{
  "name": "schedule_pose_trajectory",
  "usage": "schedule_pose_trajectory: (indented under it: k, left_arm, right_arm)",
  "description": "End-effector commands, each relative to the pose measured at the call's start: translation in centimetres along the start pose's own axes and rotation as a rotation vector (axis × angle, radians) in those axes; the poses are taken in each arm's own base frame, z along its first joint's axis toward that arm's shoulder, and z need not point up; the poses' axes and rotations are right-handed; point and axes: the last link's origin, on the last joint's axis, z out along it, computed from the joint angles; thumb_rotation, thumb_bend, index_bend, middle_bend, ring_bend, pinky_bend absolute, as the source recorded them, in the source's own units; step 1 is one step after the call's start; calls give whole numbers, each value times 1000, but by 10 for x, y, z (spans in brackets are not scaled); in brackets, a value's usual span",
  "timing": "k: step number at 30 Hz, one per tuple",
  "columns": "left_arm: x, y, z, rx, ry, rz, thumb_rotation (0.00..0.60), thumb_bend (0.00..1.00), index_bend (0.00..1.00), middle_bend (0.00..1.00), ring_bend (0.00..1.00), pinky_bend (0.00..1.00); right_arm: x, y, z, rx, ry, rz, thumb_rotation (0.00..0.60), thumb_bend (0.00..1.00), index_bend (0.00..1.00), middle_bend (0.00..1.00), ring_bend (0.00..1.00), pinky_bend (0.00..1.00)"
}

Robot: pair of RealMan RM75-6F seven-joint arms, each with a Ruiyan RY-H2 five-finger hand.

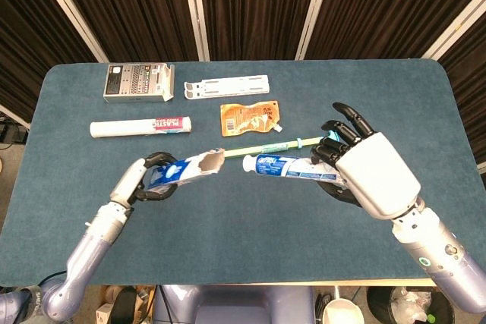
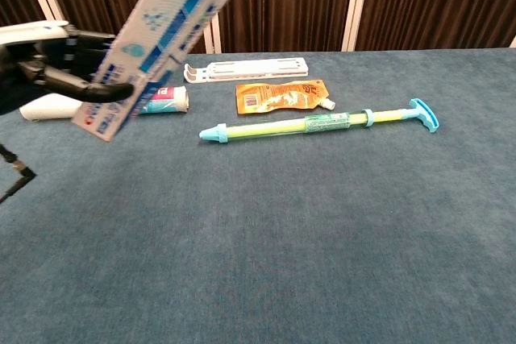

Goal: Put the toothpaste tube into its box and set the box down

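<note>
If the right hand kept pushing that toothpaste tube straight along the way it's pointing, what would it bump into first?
Most likely the torn open end of the toothpaste box gripped by the left hand. The tube in the right hand aims its cap at that mouth; height alignment is hard to judge.
</note>
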Motion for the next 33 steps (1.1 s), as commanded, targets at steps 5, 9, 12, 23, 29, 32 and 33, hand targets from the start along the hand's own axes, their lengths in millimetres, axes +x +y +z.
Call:
schedule_pose_trajectory:
  k: [5,9,12,23,29,32,33]
  left_arm:
    - [-14,15,4,-35,-33,6,600,364,371,347,167,241]
    - [-15,22,4,-53,-32,8,600,364,370,346,167,241]
    - [-14,25,5,-56,-25,7,600,364,370,346,167,241]
    - [-12,27,6,-53,-21,17,600,364,370,347,167,241]
    - [-21,31,9,-66,-38,20,600,364,370,346,167,241]
    - [-22,34,10,-75,-37,19,600,364,370,347,167,241]
    - [-23,35,10,-77,-39,19,600,364,371,347,167,241]
  right_arm:
    - [-6,-1,3,-10,-2,22,600,482,688,639,299,124]
    - [-10,-1,2,-11,-5,36,600,482,688,639,299,124]
    - [-12,-2,2,-7,-3,47,600,483,688,639,299,124]
    - [-8,-10,2,11,5,67,600,492,688,639,299,124]
    - [-8,-14,4,18,2,66,600,494,688,639,299,124]
    - [-8,-13,3,13,2,71,600,496,688,639,300,124]
    - [-9,-13,3,11,1,73,600,496,688,639,300,124]
